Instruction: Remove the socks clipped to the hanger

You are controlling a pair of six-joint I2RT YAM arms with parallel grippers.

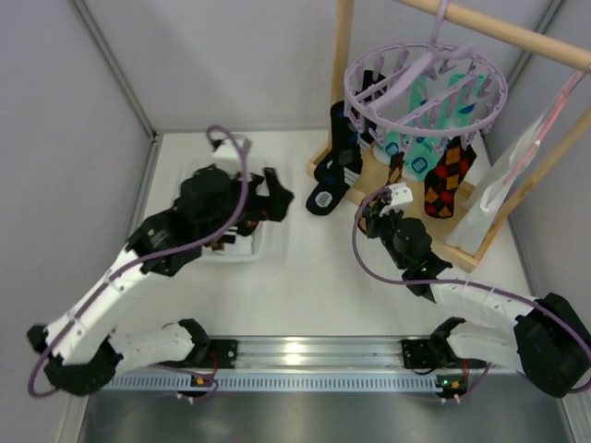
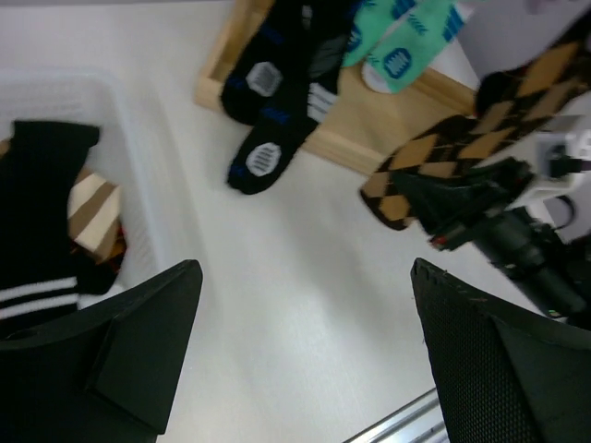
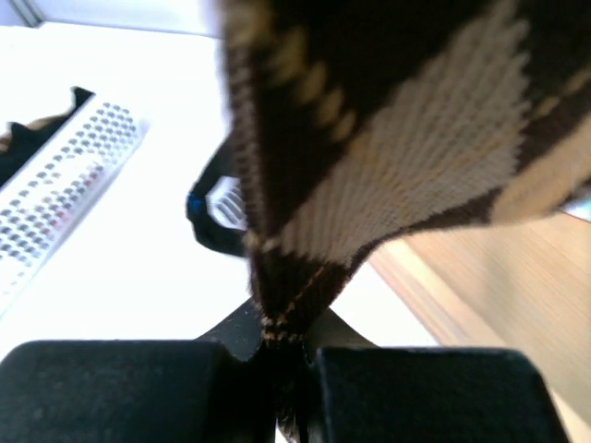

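The tan and dark brown diamond-pattern sock (image 3: 388, 166) hangs from a clip on the round lavender plastic hanger (image 1: 425, 88), up at the far right of the table. The sock runs up and down. The clip is at the top and the toe end is at the bottom, leaning a little toward the robot. The right gripper (image 3: 286, 355) is pinched tight on that bottom end, with the cloth squeezed between its two black fingers (you can see the knit going right into the crack). So the sock goes up and away from the fingers, and the clip is above them. I think the next move is a pull down and back toward the robot, along the sock, until the clip lets go.

Other socks hang beside it: black socks with white marks (image 1: 343, 152), mint-teal socks (image 1: 413, 148) and an orange and black diamond sock (image 1: 448, 180). The hanger hooks on a wooden rack (image 1: 343, 55).

The right arm is the near one. The left gripper (image 2: 305, 360) is well apart on the left. Its fingers are spread wide and hold nothing, above a white plastic basket (image 2: 138, 171) with socks in it.
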